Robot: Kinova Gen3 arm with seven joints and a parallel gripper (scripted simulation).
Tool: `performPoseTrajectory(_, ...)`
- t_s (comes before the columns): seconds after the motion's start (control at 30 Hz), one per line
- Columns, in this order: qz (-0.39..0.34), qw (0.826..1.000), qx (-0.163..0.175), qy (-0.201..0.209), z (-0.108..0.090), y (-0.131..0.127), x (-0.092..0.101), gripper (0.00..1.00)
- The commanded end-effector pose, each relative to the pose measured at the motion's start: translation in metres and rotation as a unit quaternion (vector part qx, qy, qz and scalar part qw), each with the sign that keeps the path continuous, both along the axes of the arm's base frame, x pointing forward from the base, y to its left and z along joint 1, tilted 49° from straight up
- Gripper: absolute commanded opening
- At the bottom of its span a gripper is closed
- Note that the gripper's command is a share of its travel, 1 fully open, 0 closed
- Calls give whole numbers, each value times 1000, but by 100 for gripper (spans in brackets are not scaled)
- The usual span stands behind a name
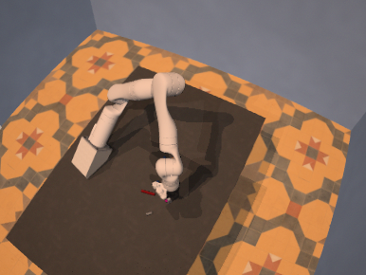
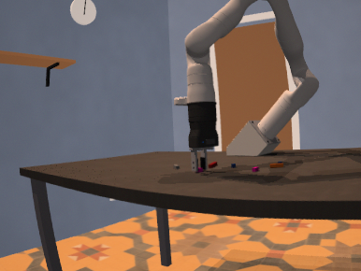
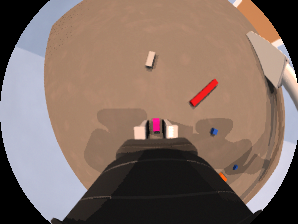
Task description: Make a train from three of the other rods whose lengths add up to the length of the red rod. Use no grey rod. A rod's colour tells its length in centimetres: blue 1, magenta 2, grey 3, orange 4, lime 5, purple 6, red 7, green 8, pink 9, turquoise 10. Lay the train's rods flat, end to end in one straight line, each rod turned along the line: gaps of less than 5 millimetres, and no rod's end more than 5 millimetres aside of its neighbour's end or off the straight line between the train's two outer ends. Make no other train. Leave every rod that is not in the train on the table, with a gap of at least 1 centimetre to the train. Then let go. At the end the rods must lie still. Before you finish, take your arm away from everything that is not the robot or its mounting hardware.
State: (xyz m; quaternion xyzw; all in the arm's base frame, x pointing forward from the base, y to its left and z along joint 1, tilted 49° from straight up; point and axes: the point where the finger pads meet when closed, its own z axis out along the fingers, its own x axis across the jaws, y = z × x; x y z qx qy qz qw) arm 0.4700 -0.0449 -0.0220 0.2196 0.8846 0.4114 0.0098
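Observation:
My gripper (image 2: 198,168) (image 3: 155,126) is partly open, its fingertips low at the table, one on each side of a magenta rod (image 1: 166,201) (image 2: 200,170) (image 3: 156,124). In the wrist view a narrow gap shows beside the rod. The red rod (image 1: 148,192) (image 2: 212,164) (image 3: 204,93) lies apart, slanted. A blue rod (image 2: 233,165) (image 3: 214,131) lies alone. A second magenta rod (image 2: 255,169) lies farther right in the exterior view, hidden in the wrist view. An orange rod (image 2: 277,165) (image 3: 223,177) lies near another blue rod (image 2: 281,163) (image 3: 235,167). No train shows.
A grey rod (image 1: 149,213) (image 2: 176,166) (image 3: 150,59) lies apart from the gripper, on the side away from the blue rods. The arm's base (image 1: 91,157) (image 2: 250,140) (image 3: 267,59) stands on the dark table (image 1: 95,223) (image 2: 117,175). The arm hides part of the table in the top view.

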Motion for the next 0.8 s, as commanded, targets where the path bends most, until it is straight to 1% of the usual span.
performPoseTrajectory(0.0, 0, 1000, 0, 1, -1, 1, 0, 54)
performPoseTrajectory(0.77, 0, 1000, 0, 1, -2, 2, 0, 54)
